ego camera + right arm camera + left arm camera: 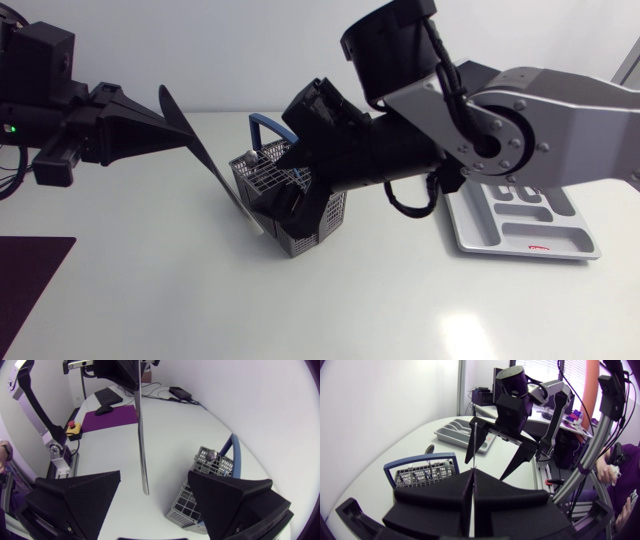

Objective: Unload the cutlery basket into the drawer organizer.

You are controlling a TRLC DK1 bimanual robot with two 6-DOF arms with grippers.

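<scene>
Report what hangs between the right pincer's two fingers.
A knife, gripped by the left pincer, hangs down in the gap of the open right pincer, touching neither finger. The right wrist view shows it best.

This looks like a robotics lab: a plain white worktop has a black left arm coming in at the head view's left edge and a silver-grey, black-jointed right arm at its right edge. A grey plastic mesh cutlery basket with a blue handle at centre and a flat grey moulded drawer organizer at right stand loose on it. A dark purple rectangular mat lies lower left; the right wrist view shows a black computer keyboard and black mouse just beyond it.
</scene>
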